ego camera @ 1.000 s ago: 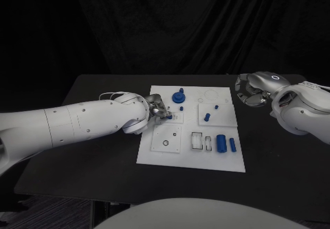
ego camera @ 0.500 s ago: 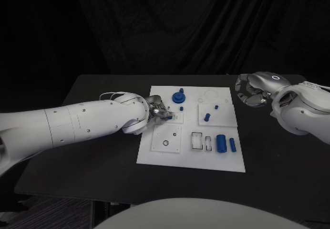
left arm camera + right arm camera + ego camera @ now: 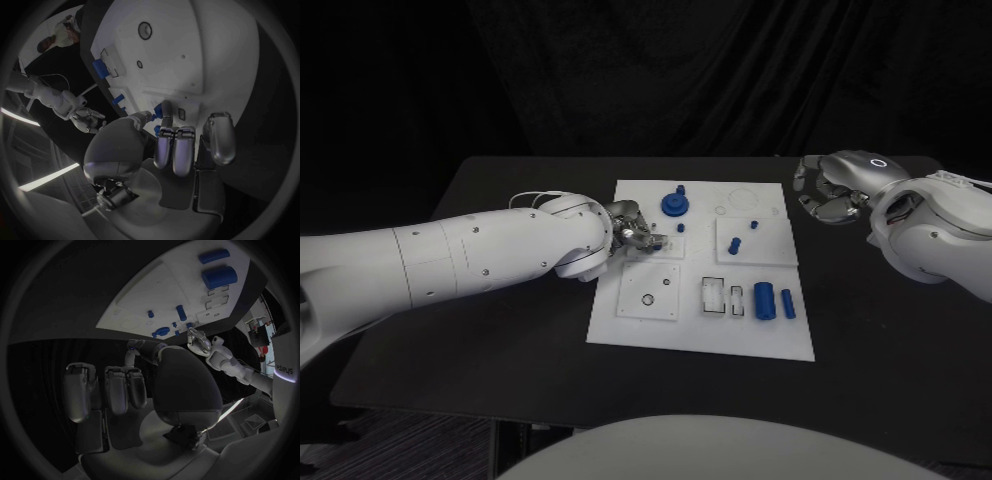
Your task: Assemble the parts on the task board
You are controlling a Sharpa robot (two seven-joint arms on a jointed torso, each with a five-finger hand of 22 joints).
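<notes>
The white task board [image 3: 701, 320] lies mid-table. My left hand [image 3: 629, 234] hovers over the board's left part and pinches a small blue peg [image 3: 165, 109] between thumb and fingers [image 3: 178, 150], just above the board [image 3: 206, 60]. A blue round part [image 3: 672, 206] stands at the board's far end, with small pegs [image 3: 733, 241] near it. A large blue cylinder [image 3: 763, 300] and a thinner one [image 3: 789, 304] lie at the near right. My right hand [image 3: 826, 196] hangs off the board's right edge with its fingers curled in and nothing in them.
The black table [image 3: 516, 330] surrounds the board. Square white inserts [image 3: 649, 297] and rectangular slots [image 3: 715, 296] mark the board's near half. The left forearm [image 3: 459, 260] stretches across the table's left side.
The left hand's fingertips have shifted very slightly at the board, and the blue peg shows less in the head view. The right arm has not moved.
</notes>
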